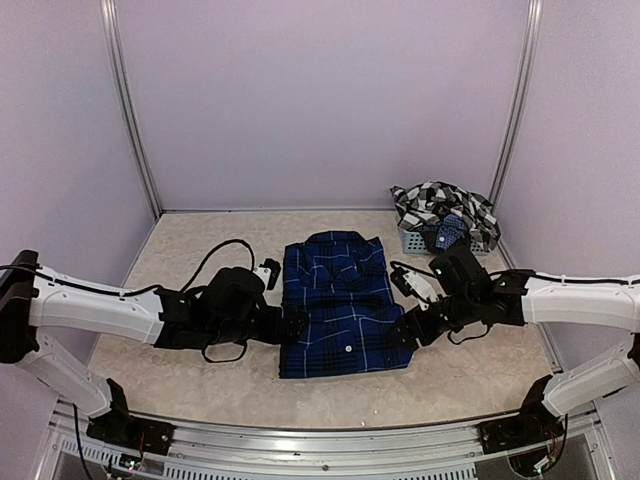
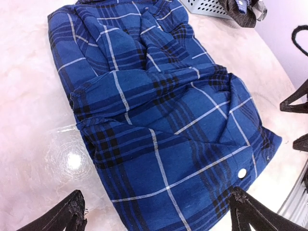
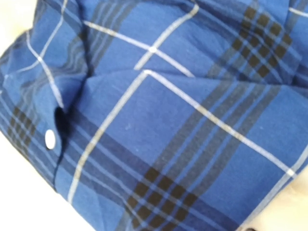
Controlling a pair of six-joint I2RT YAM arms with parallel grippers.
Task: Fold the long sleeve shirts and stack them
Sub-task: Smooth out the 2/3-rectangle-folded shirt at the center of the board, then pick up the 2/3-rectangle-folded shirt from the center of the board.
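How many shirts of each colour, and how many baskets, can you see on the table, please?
Blue plaid shirt: 1
Black-and-white checked shirt: 1
Grey mesh basket: 1
Total: 3

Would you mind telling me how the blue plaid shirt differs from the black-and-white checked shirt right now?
Colour: the blue plaid shirt is navy with thin white lines; the black-and-white checked shirt has bold checks. Pose: the blue one lies folded flat on the table; the checked one is a crumpled heap over the basket. Place: blue at the centre, checked at the far right. Both are patterned cloth.
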